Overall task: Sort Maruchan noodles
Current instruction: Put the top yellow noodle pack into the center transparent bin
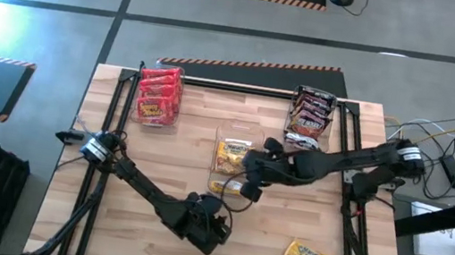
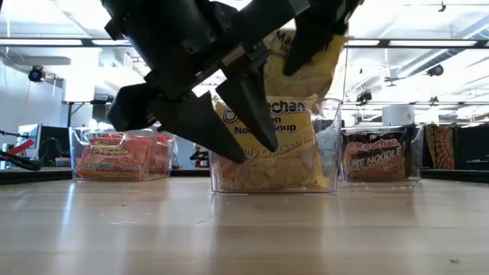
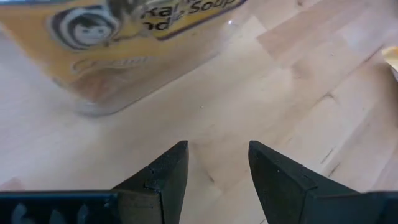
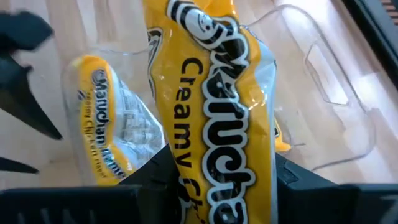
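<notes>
Your right gripper (image 4: pixel 211 180) is clamped on a yellow packet (image 4: pixel 214 118), hanging just over the middle bin (image 1: pixel 239 138). Lower it well inside the walls before you let go. Left gripper (image 3: pixel 217 171) idles near-side, parted and empty.

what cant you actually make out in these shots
- High view: how many packets stand in the red stack or the dark stack; too small.
- Low view: the middle bin's contents, partly hidden by the left gripper.
- Right wrist view: the held yellow packet's lower print, cut off behind the right gripper's fingers.
</notes>
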`<action>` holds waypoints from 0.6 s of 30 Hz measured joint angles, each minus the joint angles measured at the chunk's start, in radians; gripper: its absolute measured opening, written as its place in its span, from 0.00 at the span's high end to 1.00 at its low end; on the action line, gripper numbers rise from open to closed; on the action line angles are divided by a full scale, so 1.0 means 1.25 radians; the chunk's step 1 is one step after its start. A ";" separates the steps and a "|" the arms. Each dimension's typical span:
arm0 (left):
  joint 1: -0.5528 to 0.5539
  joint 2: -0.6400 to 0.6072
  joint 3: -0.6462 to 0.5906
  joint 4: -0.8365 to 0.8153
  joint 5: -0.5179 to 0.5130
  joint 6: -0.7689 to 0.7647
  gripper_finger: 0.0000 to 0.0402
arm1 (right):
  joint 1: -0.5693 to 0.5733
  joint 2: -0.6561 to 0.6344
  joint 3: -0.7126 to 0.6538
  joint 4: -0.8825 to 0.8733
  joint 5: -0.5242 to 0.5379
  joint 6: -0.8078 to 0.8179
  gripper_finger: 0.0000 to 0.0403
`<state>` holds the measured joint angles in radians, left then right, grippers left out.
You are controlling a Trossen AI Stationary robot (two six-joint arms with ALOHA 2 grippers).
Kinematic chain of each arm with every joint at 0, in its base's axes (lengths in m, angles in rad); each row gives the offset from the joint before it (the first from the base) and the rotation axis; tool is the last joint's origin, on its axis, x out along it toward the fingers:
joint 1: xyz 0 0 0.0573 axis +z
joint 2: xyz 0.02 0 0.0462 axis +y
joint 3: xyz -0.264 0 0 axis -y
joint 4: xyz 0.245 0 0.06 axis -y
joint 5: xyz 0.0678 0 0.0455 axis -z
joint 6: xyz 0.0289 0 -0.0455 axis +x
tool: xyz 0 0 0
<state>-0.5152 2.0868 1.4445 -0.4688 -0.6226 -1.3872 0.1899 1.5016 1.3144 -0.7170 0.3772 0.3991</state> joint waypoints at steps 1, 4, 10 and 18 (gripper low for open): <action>0.000 -0.001 0.000 -0.005 -0.001 -0.007 0.62 | -0.004 0.013 0.004 0.000 -0.008 -0.010 0.71; -0.005 -0.004 0.000 -0.020 -0.013 -0.026 0.62 | -0.009 0.046 0.020 0.001 -0.014 -0.041 0.71; -0.014 -0.005 0.000 -0.031 -0.020 -0.055 0.62 | -0.011 0.105 0.035 0.005 -0.017 -0.111 0.71; -0.027 -0.005 0.000 -0.045 -0.038 -0.089 0.62 | -0.011 0.150 0.034 0.029 -0.031 -0.154 0.71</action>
<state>-0.5494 2.0800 1.4445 -0.5251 -0.6701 -1.4986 0.1759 1.6885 1.3563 -0.6806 0.3380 0.2063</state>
